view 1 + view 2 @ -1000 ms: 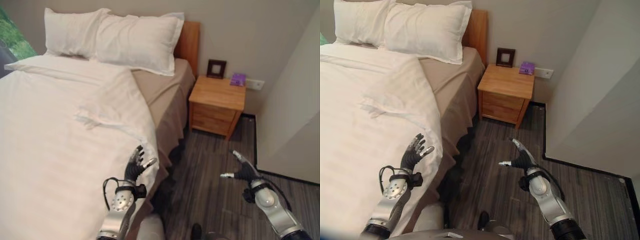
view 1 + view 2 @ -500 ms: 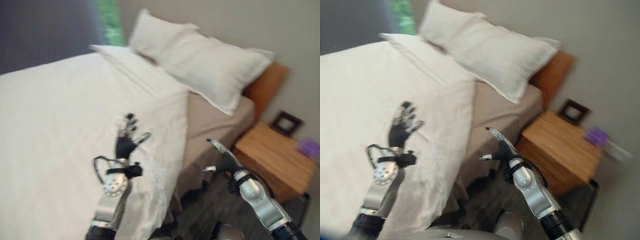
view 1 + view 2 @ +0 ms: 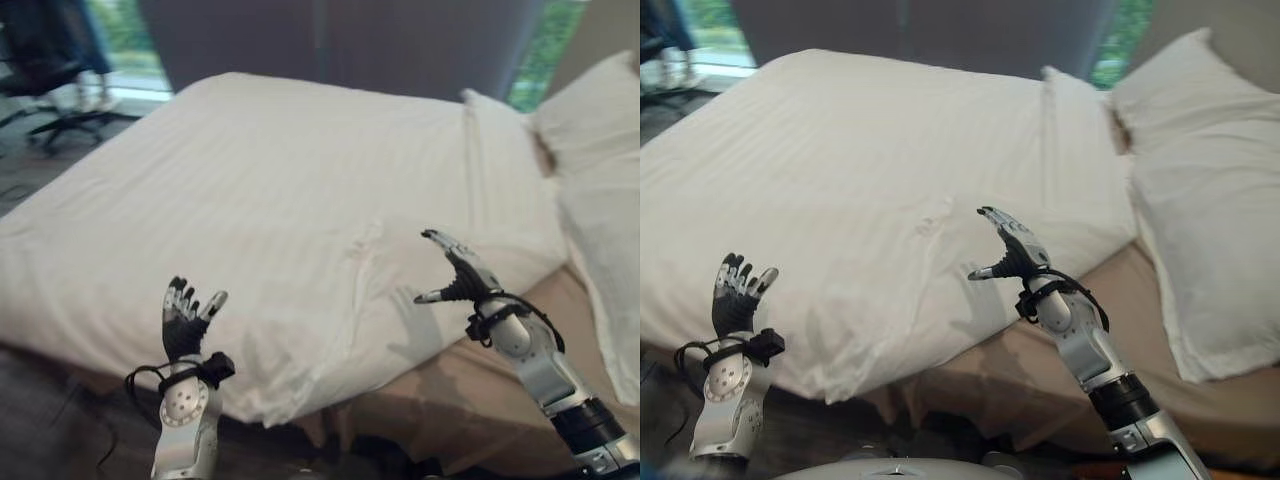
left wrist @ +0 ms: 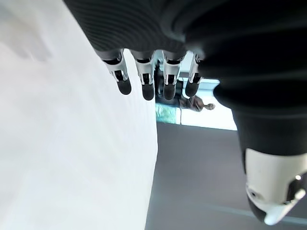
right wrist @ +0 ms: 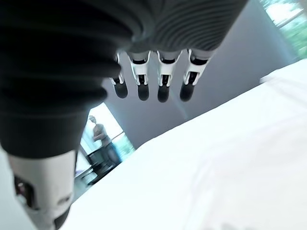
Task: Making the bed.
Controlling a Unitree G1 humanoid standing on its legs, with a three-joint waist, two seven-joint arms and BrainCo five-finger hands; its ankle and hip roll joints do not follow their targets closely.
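A white striped duvet (image 3: 280,170) covers most of the bed, with a small crease (image 3: 362,248) near its front corner. Its near edge hangs over the side, and the tan sheet (image 3: 480,390) lies bare below the white pillows (image 3: 600,150) on the right. My left hand (image 3: 183,325) is raised in front of the duvet's hanging edge, open, fingers (image 4: 144,81) straight and holding nothing. My right hand (image 3: 462,282) hovers open above the duvet's corner by the tan sheet, its fingers (image 5: 163,81) straight and empty.
A dark wall or curtain (image 3: 400,40) runs behind the bed, with bright windows at both ends. An office chair (image 3: 45,70) stands on the floor at the far left. A dark floor strip (image 3: 50,400) lies beside the bed near me.
The camera has swung left: the nightstand and headboard have left the picture and the whole duvet now shows. Both hands stay raised and open.
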